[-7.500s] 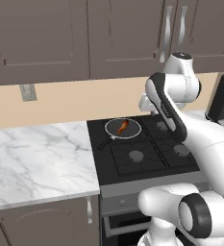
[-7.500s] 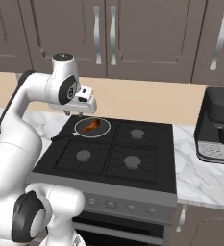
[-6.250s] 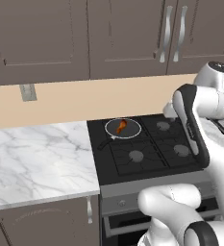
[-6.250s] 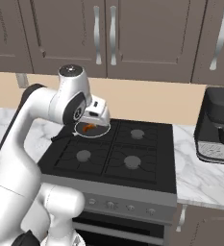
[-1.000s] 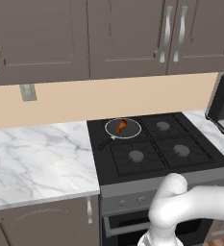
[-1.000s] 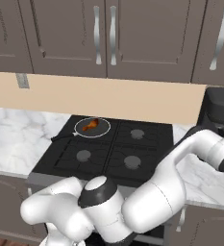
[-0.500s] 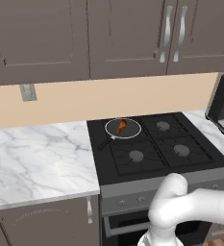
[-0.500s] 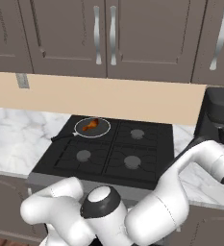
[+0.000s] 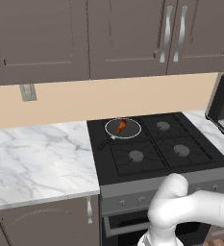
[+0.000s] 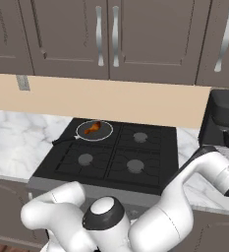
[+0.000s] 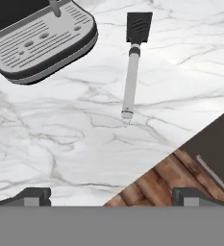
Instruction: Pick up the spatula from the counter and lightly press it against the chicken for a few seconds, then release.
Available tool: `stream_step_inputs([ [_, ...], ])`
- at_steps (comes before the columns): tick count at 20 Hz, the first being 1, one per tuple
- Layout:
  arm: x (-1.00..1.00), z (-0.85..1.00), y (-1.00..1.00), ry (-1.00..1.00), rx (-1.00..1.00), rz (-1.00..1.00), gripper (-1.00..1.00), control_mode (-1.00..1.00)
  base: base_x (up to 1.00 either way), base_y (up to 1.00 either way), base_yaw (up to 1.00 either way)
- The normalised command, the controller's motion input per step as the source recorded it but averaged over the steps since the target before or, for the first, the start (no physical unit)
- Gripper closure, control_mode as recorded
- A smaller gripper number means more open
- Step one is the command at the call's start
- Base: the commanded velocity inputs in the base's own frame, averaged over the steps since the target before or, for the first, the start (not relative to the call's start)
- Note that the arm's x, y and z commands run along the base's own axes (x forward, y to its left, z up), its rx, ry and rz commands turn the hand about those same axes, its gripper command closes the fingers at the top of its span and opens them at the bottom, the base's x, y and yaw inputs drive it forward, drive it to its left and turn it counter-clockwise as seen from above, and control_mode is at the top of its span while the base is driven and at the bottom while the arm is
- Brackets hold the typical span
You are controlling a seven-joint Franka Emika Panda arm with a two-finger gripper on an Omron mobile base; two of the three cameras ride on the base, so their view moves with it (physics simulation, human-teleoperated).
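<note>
The spatula (image 11: 131, 67) lies flat on our marble surface (image 11: 60, 129), near the coffee machine's tray (image 11: 41, 38), not picked up yet. Our tool (image 11: 112, 196) hangs above it, spread wide and empty. We see the chicken (image 9: 121, 127) far off in the pan (image 9: 132, 129), not pressed yet.

Both base views share stove (image 9: 154, 166); hand view close above counter (image 11: 75, 149).

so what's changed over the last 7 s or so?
The arm swung from above the pan rightward to the counter by the coffee machine. The open pincer now hangs over the spatula, grasping nothing. The pan and chicken stayed on the rear-left burner of the stove.
</note>
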Motion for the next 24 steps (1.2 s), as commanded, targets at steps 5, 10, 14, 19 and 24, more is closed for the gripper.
stream_step_inputs([
  [5,0.17,-0.04,-0.03,-0.02,0.00,0.00,-1.00,-1.00,0.00,0.00,0.00],
  [10,0.18,-0.03,-0.15,0.00,0.00,0.00,-1.00,-1.00,0.00,0.00,0.00],
  [14,0.16,-0.10,-0.24,0.00,0.00,0.00,-1.00,-1.00,0.00,0.00,0.00],
  [19,0.20,-0.14,-0.24,0.00,0.00,-0.01,-1.00,-1.00,0.00,0.00,0.00],
  [24,0.25,-0.09,-0.20,0.00,0.00,0.00,-1.00,-1.00,0.00,0.00,0.00],
])
